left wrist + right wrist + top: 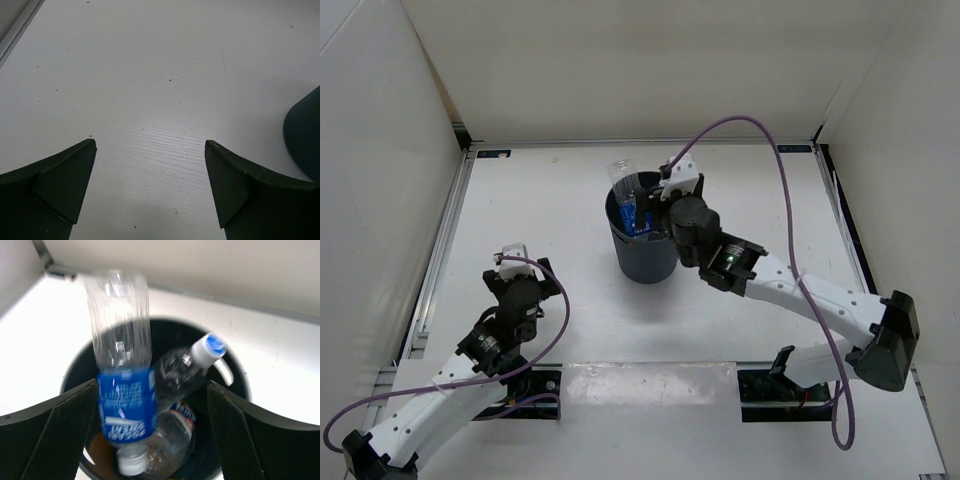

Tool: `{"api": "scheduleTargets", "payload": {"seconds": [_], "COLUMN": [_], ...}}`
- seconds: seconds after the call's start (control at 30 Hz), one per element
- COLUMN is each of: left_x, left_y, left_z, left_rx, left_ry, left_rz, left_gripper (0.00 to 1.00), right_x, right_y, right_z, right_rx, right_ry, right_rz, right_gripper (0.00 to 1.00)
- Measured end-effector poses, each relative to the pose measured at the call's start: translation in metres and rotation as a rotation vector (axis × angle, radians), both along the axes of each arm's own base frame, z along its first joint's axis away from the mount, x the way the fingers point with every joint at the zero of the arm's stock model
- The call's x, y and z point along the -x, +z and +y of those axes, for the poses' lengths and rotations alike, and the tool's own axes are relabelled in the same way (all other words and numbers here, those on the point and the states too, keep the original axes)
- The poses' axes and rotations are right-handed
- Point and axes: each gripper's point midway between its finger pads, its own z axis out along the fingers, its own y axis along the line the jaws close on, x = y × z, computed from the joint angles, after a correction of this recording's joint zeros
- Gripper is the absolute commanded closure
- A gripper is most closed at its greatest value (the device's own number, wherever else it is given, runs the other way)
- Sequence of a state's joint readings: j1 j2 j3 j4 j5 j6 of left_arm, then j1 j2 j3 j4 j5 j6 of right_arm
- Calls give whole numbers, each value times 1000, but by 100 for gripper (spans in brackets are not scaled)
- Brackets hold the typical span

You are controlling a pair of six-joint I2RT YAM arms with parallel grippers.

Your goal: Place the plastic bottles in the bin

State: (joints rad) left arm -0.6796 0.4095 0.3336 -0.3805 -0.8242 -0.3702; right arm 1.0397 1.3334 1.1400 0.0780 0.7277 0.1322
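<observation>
The dark grey bin point(645, 255) stands at the table's middle. My right gripper point(658, 195) hovers over its rim with the jaws wide apart. In the right wrist view the gripper point(151, 385) is open, and a clear bottle with a blue label point(125, 405) hangs cap-down and blurred between the fingers, half inside the bin point(240, 375). Inside lie a clear bottle with a white cap point(185, 370), one with a multicoloured label point(175, 435), and an orange shape point(102, 455). My left gripper point(513, 252) is open and empty over bare table point(150, 142).
White walls enclose the table on three sides. A metal rail point(440, 250) runs along the left edge. The bin's side point(305, 135) shows at the right edge of the left wrist view. The purple cable point(790, 200) arches over the right arm.
</observation>
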Motion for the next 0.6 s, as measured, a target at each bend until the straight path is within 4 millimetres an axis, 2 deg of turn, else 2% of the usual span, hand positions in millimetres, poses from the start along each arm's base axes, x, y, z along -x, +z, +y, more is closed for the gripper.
{"api": "scheduleTargets", "payload": {"seconds": [0.1,0.2,0.27,0.33,0.4,0.47,0.53,0.6], "left_x": [0,0,0,0,1,1,1,1], "left_y": [1,2,2,3,4,4,4,4], "left_z": [0,0,0,0,0,0,0,0], "left_rx": [3,6,8,11,15,17,16,16], "left_ry": [-1,-1,-1,-1,-1,-1,-1,-1], "left_rz": [-3,-7,-9,-13,-17,-19,-19,-18], "left_gripper": [0,0,0,0,0,0,0,0], "right_x": [-1,-2,-1,1,3,5,12,24], "right_y": [34,69,83,85,75,52,19,-17], "right_z": [-14,-42,-65,-95,-122,-152,-177,-194], "right_rx": [-46,-95,-125,-148,-163,-158,-131,-78], "right_ry": [-25,-86,-133,-185,-228,-266,-300,-321], "right_rz": [-36,-64,-64,-37,10,74,155,240], "right_gripper": [10,10,10,10,10,10,10,10]}}
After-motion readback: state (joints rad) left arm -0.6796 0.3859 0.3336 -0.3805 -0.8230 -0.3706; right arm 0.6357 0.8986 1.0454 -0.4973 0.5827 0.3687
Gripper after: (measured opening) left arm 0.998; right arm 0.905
